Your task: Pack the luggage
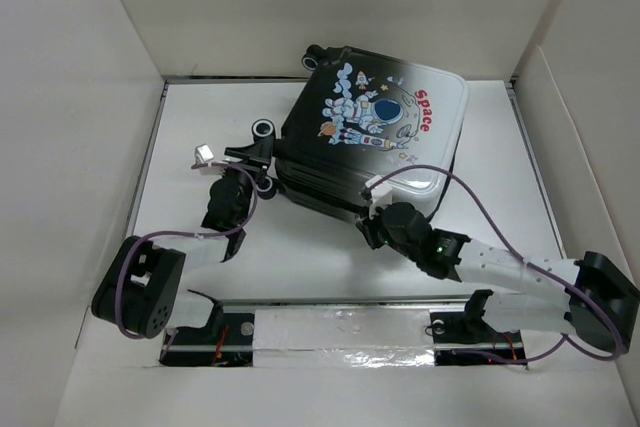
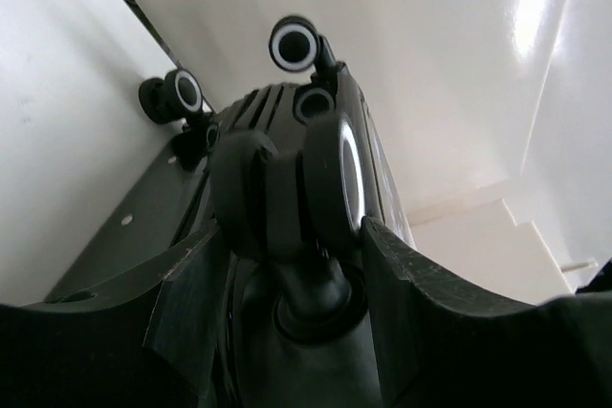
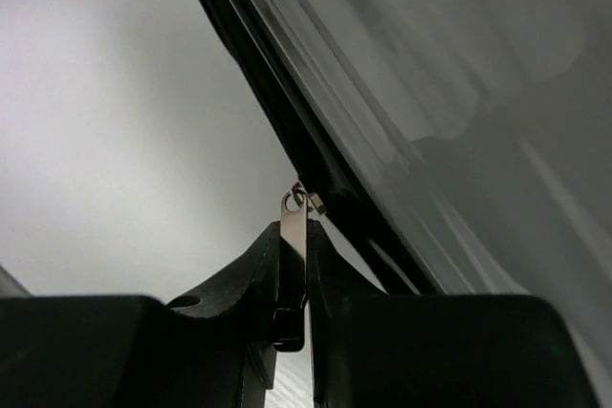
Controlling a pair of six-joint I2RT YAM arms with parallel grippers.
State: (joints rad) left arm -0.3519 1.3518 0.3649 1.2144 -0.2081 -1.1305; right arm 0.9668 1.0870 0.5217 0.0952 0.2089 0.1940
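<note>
Lower left of the top view: the left gripper straddles a luggage wheel, one finger on each side; whether it is clamped cannot be told. Upper centre: the luggage lies flat and closed on the table, astronaut print up, wheels toward the left. Just below its near edge, the right gripper is clenched on the metal zipper pull.

The luggage lies, seemingly closed, on white table.
</note>
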